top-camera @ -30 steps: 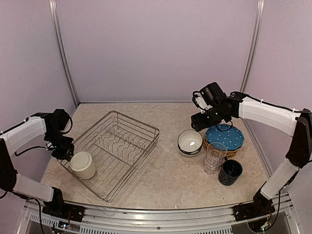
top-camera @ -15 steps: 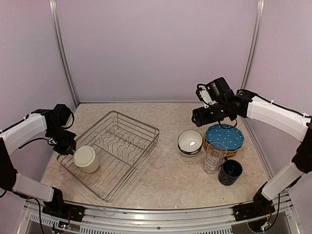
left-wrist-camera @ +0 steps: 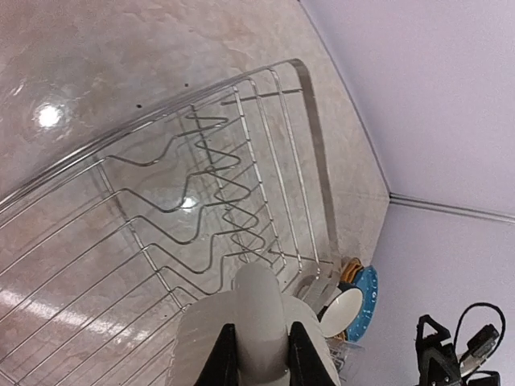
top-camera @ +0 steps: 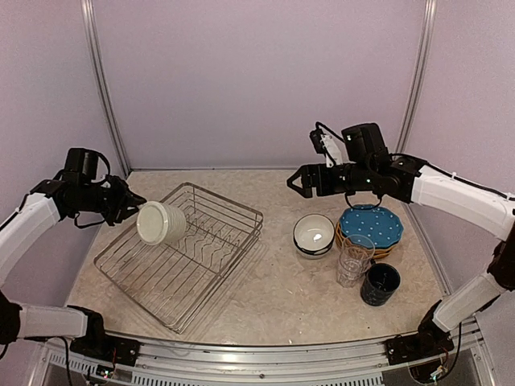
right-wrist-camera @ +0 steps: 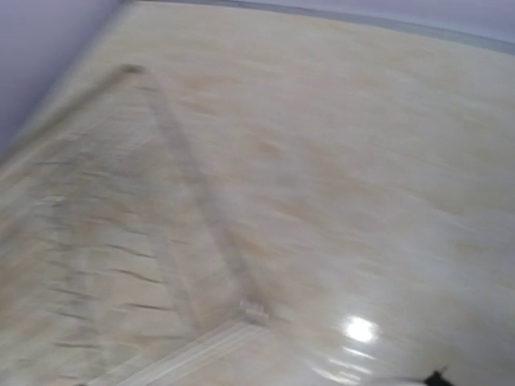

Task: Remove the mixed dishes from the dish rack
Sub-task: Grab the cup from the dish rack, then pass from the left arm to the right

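The silver wire dish rack [top-camera: 201,265] sits left of centre with no dishes in it; its prongs show in the left wrist view [left-wrist-camera: 201,161] and blurred in the right wrist view [right-wrist-camera: 185,185]. My left gripper [top-camera: 135,211] is shut on the handle of the cream mug [top-camera: 161,223] and holds it tipped sideways, above the rack's left part. In the left wrist view the fingers [left-wrist-camera: 228,358] clamp the mug's handle [left-wrist-camera: 257,322]. My right gripper [top-camera: 299,182] hangs open and empty in the air, between the rack's far corner and the unloaded dishes.
On the table right of the rack stand a white bowl [top-camera: 313,235], a blue dotted plate [top-camera: 370,225] stacked on a yellow plate [top-camera: 342,239], a clear glass [top-camera: 354,261] and a navy mug [top-camera: 380,284]. Walls enclose the back and both sides.
My left gripper has lifted the cream mug out of the rack's near left corner, up and rightward, tipping it sideways. My right arm has swung left, away from the plates.
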`<state>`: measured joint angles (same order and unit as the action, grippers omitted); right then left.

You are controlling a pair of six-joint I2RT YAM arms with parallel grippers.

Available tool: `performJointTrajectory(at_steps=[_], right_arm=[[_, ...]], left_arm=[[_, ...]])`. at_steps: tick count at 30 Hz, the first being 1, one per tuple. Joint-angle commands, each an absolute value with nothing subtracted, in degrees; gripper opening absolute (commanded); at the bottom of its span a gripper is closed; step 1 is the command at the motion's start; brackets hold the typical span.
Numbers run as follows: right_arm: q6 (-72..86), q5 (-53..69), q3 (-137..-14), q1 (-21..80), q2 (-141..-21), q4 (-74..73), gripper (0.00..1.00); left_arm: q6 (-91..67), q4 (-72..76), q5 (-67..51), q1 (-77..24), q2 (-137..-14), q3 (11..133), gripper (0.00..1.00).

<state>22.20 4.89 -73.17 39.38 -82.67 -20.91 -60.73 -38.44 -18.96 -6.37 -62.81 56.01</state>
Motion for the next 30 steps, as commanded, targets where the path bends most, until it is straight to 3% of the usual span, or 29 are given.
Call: performJointTrajectory(at_steps=[1, 10, 19, 25, 30], right_arm=[[27.32, 15.78, -74.33, 42.74, -87.21, -9.36, 0.88], [45.42, 33.51, -76.53, 47.07, -99.29, 21.02, 0.92], [58.38, 39.45, -77.05, 50.11, -106.01, 43.24, 0.93], [60.23, 40.38, -77.81, 52.22, -107.51, 46.41, 0.86], [67.58, 42.46, -77.78, 52.76, -110.31, 54.43, 0.64]], left_arm=[[-56.6, -19.72, -35.51, -7.32, -61.3, 57.44, 0.0], [-63.62, 5.66, -48.19, -11.57, -64.29, 55.0, 0.0], [-64.4, 10.66, -49.64, -16.54, -70.18, 57.08, 0.0], [-65.45, 13.36, -49.75, -18.86, -73.35, 58.35, 0.0], [-64.95, 14.32, -50.0, -20.61, -75.57, 60.03, 0.0]])
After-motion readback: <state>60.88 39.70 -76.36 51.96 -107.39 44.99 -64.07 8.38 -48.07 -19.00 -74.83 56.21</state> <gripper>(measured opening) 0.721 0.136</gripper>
